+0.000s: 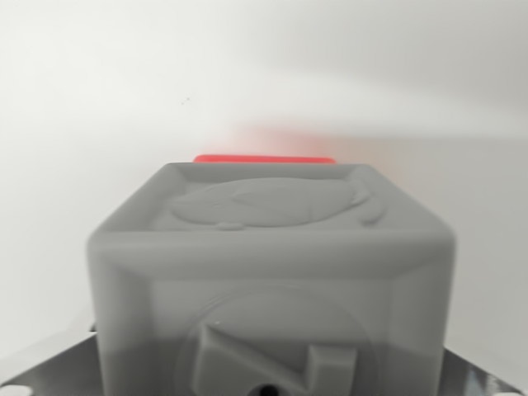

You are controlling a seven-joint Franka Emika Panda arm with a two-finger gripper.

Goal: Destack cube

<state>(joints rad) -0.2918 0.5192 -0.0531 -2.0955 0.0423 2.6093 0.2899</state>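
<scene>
Grey cube [272, 280] fills view, red edge [264, 157] behind it.

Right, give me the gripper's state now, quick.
Gripper: cannot be told. Its fingers are only partly in the wrist view; a grey cube fills the frame close to the camera, with a red edge showing behind it.

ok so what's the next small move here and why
Probably a slow, straight lift. The grey cube fills the wrist view close to the camera, with a red edge showing just past its top. The fingers are only partly visible, so confirm the grip first.
</scene>
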